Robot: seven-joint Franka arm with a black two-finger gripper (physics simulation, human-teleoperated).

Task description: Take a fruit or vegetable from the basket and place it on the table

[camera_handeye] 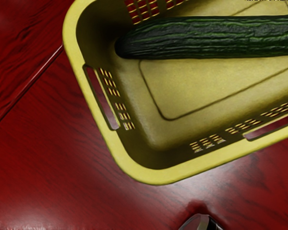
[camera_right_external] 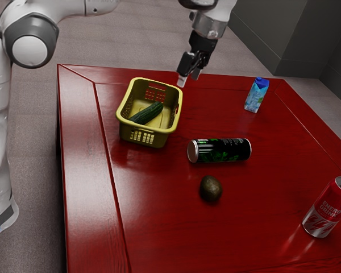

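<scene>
Exterior view, desk (camera_right_external: 170, 239), blue carton (camera_right_external: 256, 96) near one far corner, black can (camera_right_external: 220, 151) and avocado (camera_right_external: 211, 189) mid-desk, red can (camera_right_external: 329, 207), yellow basket (camera_right_external: 121, 117) near the other, cucumber (camera_right_external: 146, 114) inside, claw (camera_right_external: 189, 78) released.

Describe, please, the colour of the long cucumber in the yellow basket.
The cucumber is dark green with lighter lengthwise streaks, best seen in the wrist view.

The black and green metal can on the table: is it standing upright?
No, the can lies on its side on the glossy red wooden table, its round silver end facing the exterior view's left.
</scene>
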